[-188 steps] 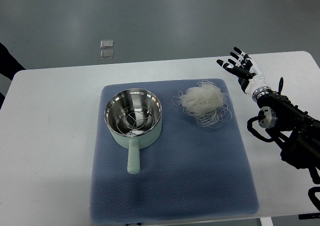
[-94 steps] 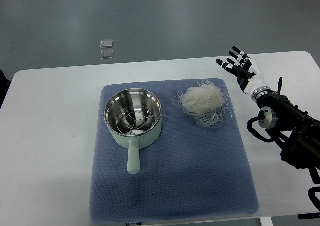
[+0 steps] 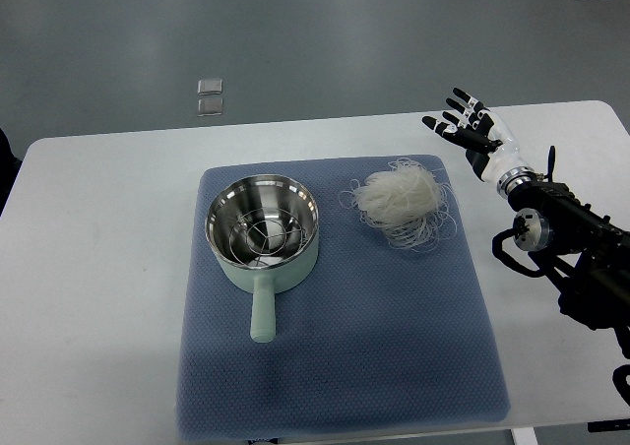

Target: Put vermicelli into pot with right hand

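Observation:
A pale bundle of vermicelli point(image 3: 399, 198) lies on the blue mat point(image 3: 345, 356), right of centre. A mint-green pot point(image 3: 262, 232) with a steel inner basket stands to its left, its handle pointing toward me. My right hand point(image 3: 465, 127) is open with fingers spread, hovering above the white table, up and to the right of the vermicelli and apart from it. It holds nothing. My left arm is out of view.
The white table point(image 3: 98, 268) carries the mat. My right arm's black forearm point(image 3: 571, 253) runs along the table's right side. Two small clear squares point(image 3: 210, 95) lie on the grey floor beyond the table's far edge. A dark shape point(image 3: 5, 150) shows at the left edge.
My right hand has risen and shifted slightly up and left. The dark shape at the left edge has drawn back. The pot and vermicelli have not moved.

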{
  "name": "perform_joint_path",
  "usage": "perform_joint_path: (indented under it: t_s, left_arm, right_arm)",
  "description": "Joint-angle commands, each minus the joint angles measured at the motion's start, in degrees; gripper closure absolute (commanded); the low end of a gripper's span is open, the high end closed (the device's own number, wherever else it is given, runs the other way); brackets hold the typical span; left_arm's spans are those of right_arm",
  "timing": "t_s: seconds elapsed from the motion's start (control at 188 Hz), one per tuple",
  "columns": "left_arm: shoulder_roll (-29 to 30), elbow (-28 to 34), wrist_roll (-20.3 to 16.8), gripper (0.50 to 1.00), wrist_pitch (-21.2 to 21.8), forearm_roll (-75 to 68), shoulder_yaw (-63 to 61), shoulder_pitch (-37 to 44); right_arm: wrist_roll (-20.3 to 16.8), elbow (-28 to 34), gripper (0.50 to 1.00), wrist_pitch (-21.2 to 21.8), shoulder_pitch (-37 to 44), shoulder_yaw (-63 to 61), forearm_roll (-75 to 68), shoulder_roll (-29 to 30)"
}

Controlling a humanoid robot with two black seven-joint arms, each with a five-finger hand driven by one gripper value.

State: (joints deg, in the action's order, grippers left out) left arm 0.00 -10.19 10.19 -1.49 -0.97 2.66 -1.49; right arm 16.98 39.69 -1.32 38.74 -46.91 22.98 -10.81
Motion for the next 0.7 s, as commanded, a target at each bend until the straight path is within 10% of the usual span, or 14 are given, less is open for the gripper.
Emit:
perform_joint_path:
  t_s: [0.0, 0.692]
  left_arm:
    - [0.0, 0.0, 0.0, 0.5, 0.0, 0.0, 0.0, 0.0]
    - [0.0, 0.0, 0.0, 0.5, 0.2, 0.0, -0.1, 0.0]
  right_arm:
    - [-0.1, 0.2, 0.572, 2.0, 1.7, 0.9, 2.2, -0.9]
    - [4.7, 6.5, 0.576, 21.9, 27.1, 35.5, 48.9, -12.2]
